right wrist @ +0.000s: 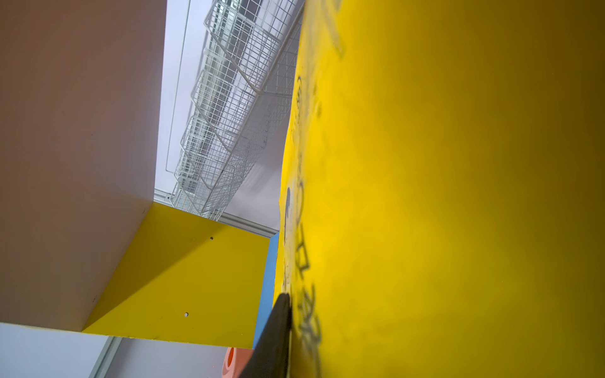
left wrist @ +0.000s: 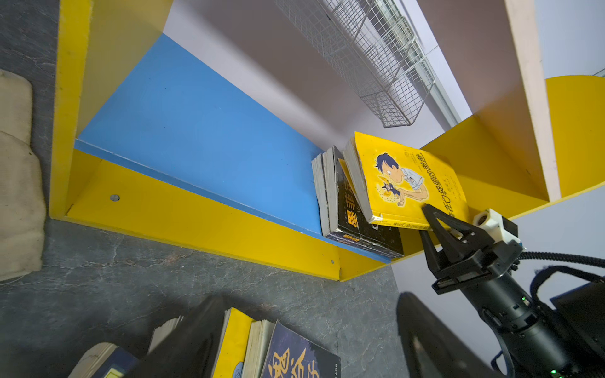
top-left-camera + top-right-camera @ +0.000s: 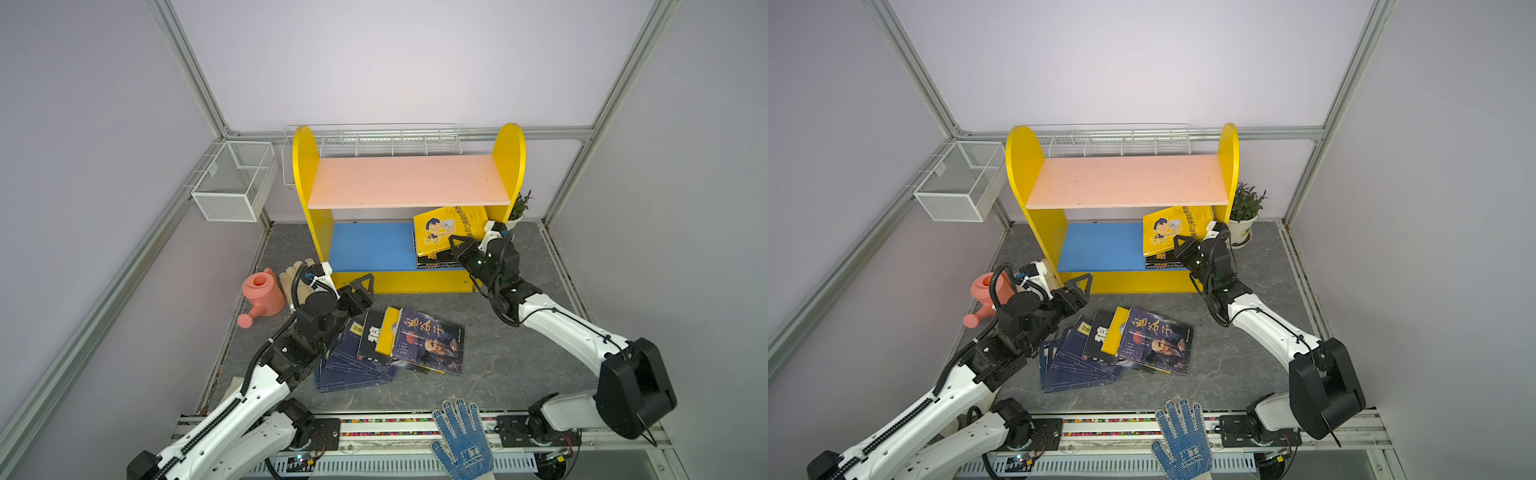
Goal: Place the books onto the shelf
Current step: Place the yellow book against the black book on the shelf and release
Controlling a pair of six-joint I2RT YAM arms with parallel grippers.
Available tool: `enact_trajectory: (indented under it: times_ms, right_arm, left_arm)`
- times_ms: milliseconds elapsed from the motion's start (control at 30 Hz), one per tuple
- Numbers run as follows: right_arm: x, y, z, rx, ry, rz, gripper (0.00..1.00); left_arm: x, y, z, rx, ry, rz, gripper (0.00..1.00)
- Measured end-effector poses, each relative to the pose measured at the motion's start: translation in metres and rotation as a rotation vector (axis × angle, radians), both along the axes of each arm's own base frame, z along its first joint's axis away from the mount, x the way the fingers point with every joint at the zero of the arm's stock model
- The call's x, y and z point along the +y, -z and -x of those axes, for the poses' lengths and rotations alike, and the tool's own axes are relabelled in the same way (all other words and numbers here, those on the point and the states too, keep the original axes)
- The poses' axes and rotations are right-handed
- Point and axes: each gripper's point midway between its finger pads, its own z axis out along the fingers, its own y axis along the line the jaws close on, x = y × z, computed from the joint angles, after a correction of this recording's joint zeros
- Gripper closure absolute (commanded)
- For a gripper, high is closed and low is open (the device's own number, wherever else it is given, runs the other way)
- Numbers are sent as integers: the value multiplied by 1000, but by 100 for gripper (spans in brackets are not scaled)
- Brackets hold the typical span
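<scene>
The right gripper (image 3: pixel 457 245) is at the right end of the shelf (image 3: pixel 305 174), at its lower opening, jaws pinched on the near corner of the yellow book (image 3: pixel 444 230). In the left wrist view one finger (image 2: pixel 433 216) lies on the cover while the other goes beneath it. The right wrist view is mostly filled by the yellow book (image 1: pixel 458 196) (blurred, being so close). That book is tilted rather than flat: it leans on the black books (image 3: pixel 434 261), which lie stacked at the right end of the shelf's blue board (image 3: pixel 370 247), under the pink board (image 3: pixel 407 180). The gripped corner sticks out past the shelf's front edge. The left gripper (image 3: pixel 360 293) hangs in front of the shelf's left half, between its yellow front rail and the pile (image 3: pixel 395 345), jaws spread wide with nothing between them. The pile holds the other books, fanned flat on the floor in front of the shelf: navy ones lowest, then a black one, a thin yellow one and, on top, a dark one with large gold characters. A pink can (image 3: pixel 262 295) stands left of the shelf and a plant (image 3: pixel 1246 203) just beyond its right panel. A wire rack (image 3: pixel 374 141) runs behind its top, and a mesh basket (image 3: pixel 232 183) hangs on the wall farther to its left.
</scene>
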Motion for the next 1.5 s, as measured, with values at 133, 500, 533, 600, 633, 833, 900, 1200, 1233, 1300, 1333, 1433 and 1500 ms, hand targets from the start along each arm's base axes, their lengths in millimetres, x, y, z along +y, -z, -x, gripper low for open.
enact_trajectory:
  times_ms: [133,500,533,600,633,833,900,1200,1233,1300,1333,1433,1500]
  right_arm:
    - [1,2,-4,22,11,-29,72]
    - [-2,27,1,254,46,-41,32]
    - [-4,35,3,288,57,-33,30]
    - [-11,51,8,356,86,-13,28]
    - [-15,57,10,382,98,-6,28]
    - [-24,73,18,459,124,17,29]
    - [-25,76,18,465,124,28,30]
    - [-40,76,35,473,103,215,80]
    - [-39,73,37,470,93,235,84]
    - [-36,69,40,464,64,288,89]
    - [-33,66,41,458,49,313,91]
    - [-16,59,39,436,-4,385,93]
    - [-5,60,35,431,-33,423,94]
  left_arm:
    - [2,1,2,4,0,-3,17]
    - [0,5,2,14,4,-11,17]
    - [0,6,1,17,5,-13,17]
    - [-2,8,1,25,11,-17,17]
    - [-2,9,0,27,12,-20,17]
    - [-5,14,-1,37,20,-34,17]
    - [-5,14,-1,37,21,-34,17]
    - [-1,24,-5,62,-10,-65,17]
    - [-2,27,-6,70,-12,-72,17]
    - [-3,34,-8,88,-13,-88,17]
    - [-4,38,-9,98,-13,-96,17]
    - [-5,52,-11,136,-17,-131,17]
    - [-5,59,-13,161,-18,-163,17]
